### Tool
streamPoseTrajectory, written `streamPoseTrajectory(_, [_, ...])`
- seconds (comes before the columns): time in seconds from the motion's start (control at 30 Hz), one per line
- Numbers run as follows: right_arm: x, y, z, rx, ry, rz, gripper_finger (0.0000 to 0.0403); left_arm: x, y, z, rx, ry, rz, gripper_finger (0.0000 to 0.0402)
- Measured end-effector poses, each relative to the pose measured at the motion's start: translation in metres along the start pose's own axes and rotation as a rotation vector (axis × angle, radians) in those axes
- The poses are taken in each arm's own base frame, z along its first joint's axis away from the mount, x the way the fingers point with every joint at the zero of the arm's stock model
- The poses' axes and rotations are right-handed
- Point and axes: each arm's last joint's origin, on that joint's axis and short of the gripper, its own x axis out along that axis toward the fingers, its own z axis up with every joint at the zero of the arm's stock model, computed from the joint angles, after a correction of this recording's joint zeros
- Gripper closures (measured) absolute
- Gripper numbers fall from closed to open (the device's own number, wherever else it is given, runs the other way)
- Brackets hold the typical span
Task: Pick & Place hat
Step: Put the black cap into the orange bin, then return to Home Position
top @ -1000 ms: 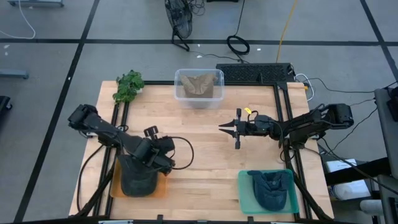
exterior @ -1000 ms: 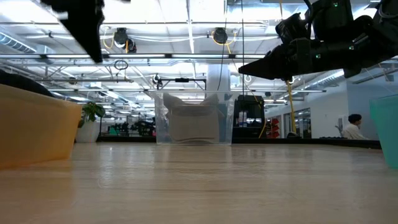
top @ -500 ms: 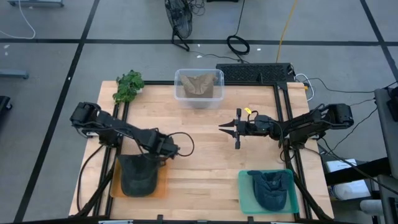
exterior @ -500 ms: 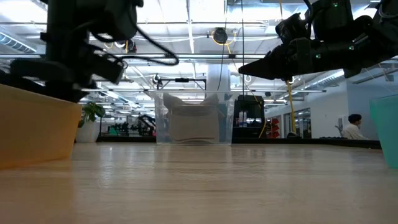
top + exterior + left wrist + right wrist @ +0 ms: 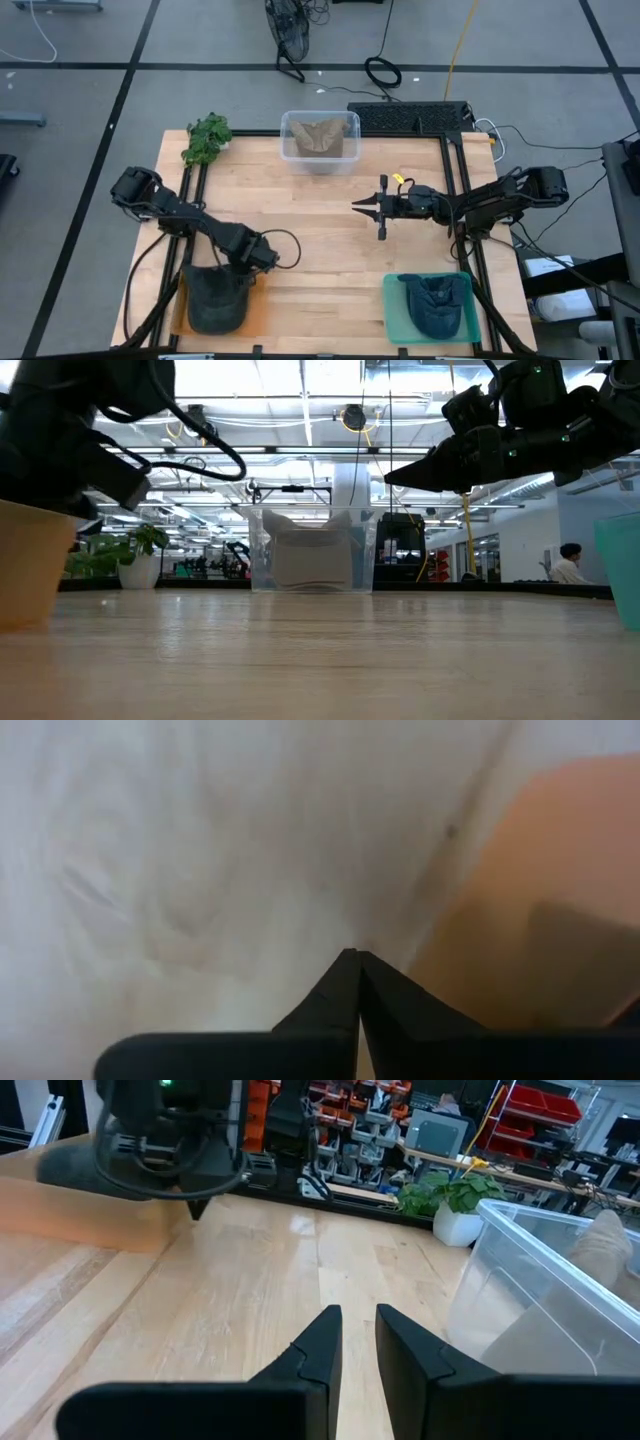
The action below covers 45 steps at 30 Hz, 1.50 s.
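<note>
A dark hat (image 5: 215,298) lies in an orange tray (image 5: 258,312) at the table's near left. The tray also shows in the low view (image 5: 35,565). My left gripper (image 5: 256,264) is shut and points down at the wood beside the tray's far right corner (image 5: 470,920). My right gripper (image 5: 354,206) hovers over the table's middle, pointing toward the left edge, open by a narrow gap (image 5: 355,1325) and empty. A beige hat (image 5: 318,137) lies in a clear bin at the far edge. A dark blue hat (image 5: 432,305) lies in a green tray at the near right. My left gripper's shut fingertips (image 5: 355,970) stand over the wood right beside the orange tray's far right corner, coming from above. I cannot tell whether they touch the tray.
A potted plant (image 5: 207,138) stands at the far left corner. The clear bin (image 5: 310,550) stands at the far middle and the green tray (image 5: 392,310) at the near right. Bare wood lies between the trays. A black frame borders the table's right side (image 5: 465,180).
My left gripper has moved down and toward the near edge, beside the tray's corner. The orange tray with the dark hat has slid a little toward the near edge.
</note>
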Motion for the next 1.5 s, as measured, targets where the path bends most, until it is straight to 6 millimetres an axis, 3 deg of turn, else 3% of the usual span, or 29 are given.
streamPoseTrajectory(0.37, [0.000, 0.000, 0.000, 0.000, -0.001, 0.000, 0.0360, 0.004, -0.019, -0.019, -0.022, 0.068, -0.042, 0.0389])
streamPoseTrajectory(0.5, [0.000, 0.000, 0.000, 0.000, 0.000, 0.000, 0.0360, 0.004, -0.019, -0.019, -0.025, 0.081, -0.052, 0.0396])
streamPoseTrajectory(0.73, [0.000, 0.000, 0.000, 0.001, 0.000, 0.000, 0.0360, 0.002, -0.009, -0.014, -0.053, 0.076, -0.001, 0.0366])
streamPoseTrajectory(0.9, [0.000, 0.000, 0.000, 0.001, 0.000, 0.000, 0.0360, -0.009, 0.000, -0.010, -0.089, 0.064, 0.108, 0.0352])
streamPoseTrajectory(1.07, [0.000, 0.000, 0.000, 0.000, 0.000, 0.000, 0.0360, -0.040, 0.003, -0.007, 0.022, 0.033, 0.258, 0.0345])
streamPoseTrajectory(1.17, [0.000, 0.000, 0.000, -0.008, 0.000, 0.000, 0.0360, -0.062, 0.007, 0.004, 0.085, -0.083, 0.380, 0.0348])
streamPoseTrajectory(1.33, [0.000, 0.000, 0.000, -0.021, -0.002, 0.005, 0.0360, -0.093, 0.014, 0.037, 0.063, -0.502, 0.566, 0.0362])
streamPoseTrajectory(1.5, [0.000, 0.012, 0.006, -0.086, -0.048, 0.047, 0.0360, -0.098, 0.009, 0.071, 0.137, -0.767, 0.515, 0.0388])
